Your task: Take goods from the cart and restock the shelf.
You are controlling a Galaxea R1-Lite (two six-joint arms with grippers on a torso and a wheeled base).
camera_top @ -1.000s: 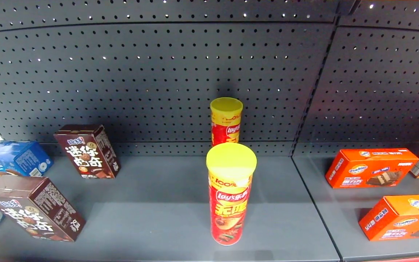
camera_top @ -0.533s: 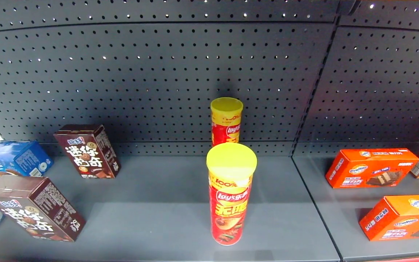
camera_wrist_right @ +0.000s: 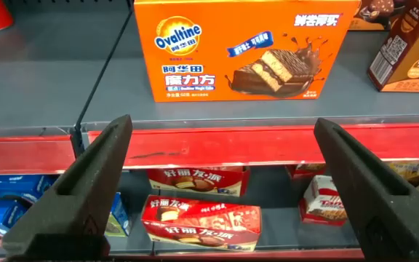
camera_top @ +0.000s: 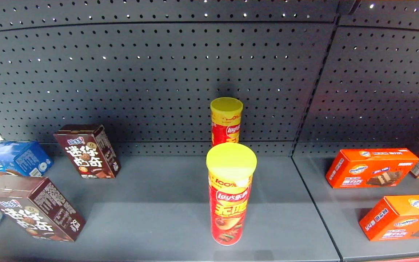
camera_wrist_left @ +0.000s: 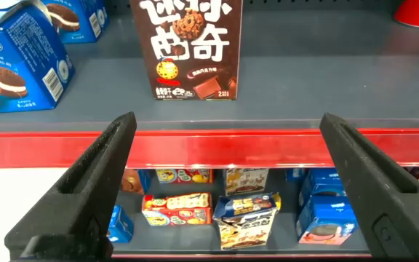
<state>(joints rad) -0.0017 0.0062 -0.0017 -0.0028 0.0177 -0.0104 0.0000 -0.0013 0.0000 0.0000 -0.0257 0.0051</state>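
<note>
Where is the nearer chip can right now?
Head view: the nearer chip can stands upright on the shelf, before the second can, brown box to its left, orange box to its right.

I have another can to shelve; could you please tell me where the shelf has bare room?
Widest bare shelf patch: between the brown boxes and the front chip can. A narrower strip runs between that can and the orange boxes. The left end, by the blue box, is crowded.
</note>
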